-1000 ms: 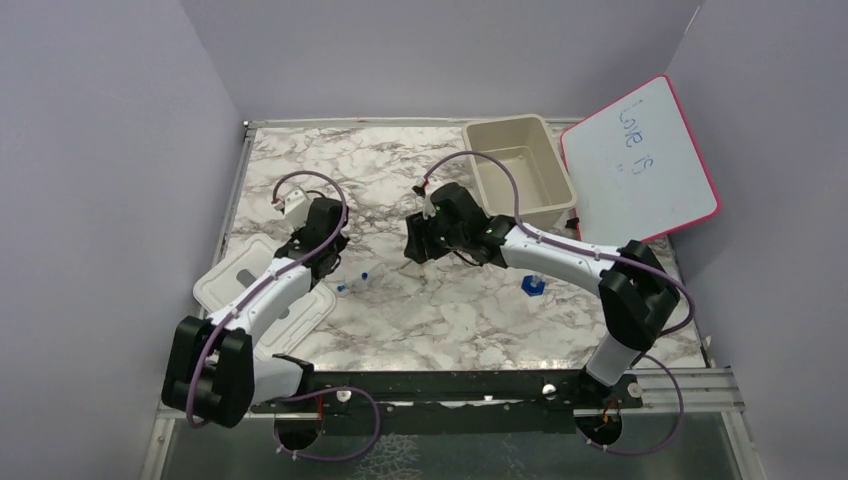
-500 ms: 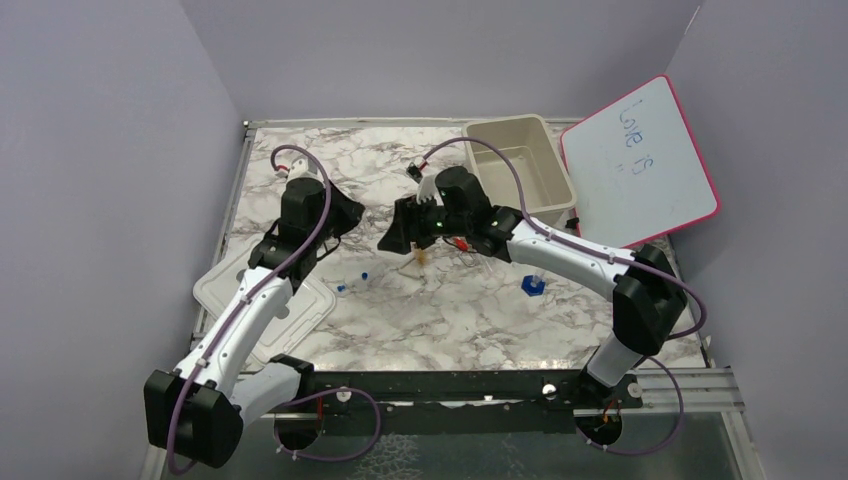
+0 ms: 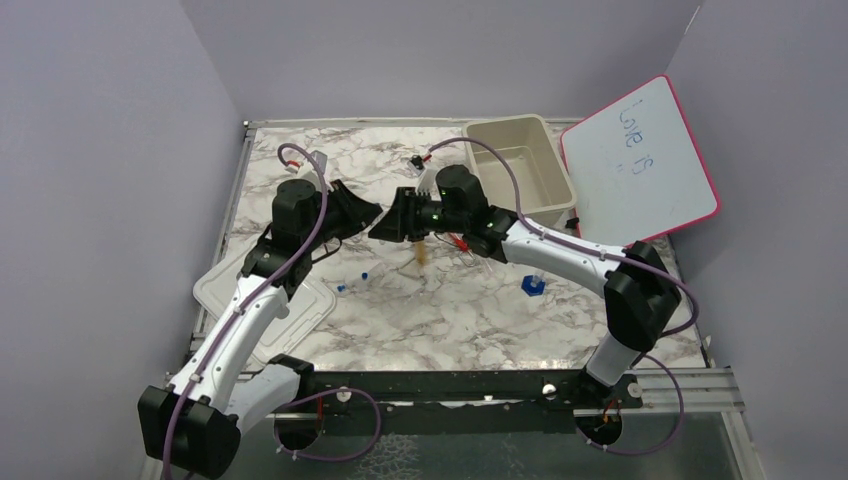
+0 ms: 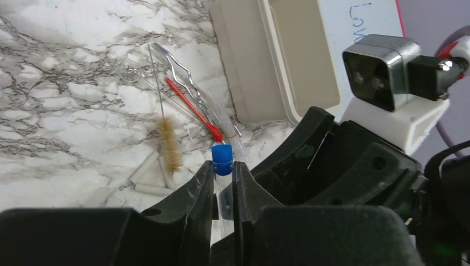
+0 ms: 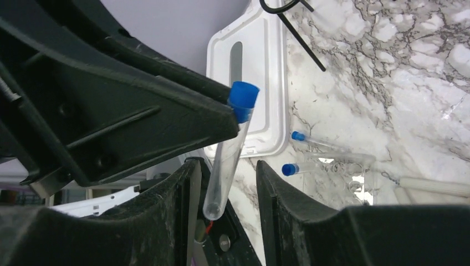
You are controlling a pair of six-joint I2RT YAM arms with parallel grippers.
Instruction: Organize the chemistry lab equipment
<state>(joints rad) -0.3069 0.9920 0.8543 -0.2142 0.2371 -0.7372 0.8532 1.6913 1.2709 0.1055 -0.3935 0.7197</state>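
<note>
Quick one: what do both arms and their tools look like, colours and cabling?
Left arm and right arm: white links, black joints and bases, a purple cable looping along each. Left tool and right tool: black, two wedge-shaped fingers. Right wrist camera: silver, white mount.

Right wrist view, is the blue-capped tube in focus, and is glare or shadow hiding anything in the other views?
Right wrist view: the tube is sharp, but the loose tubes wash out against the bright marble. Left wrist view: the brush is crisp, while the left gripper up close is dark and featureless. Top external view: even light, soft shadows.
</note>
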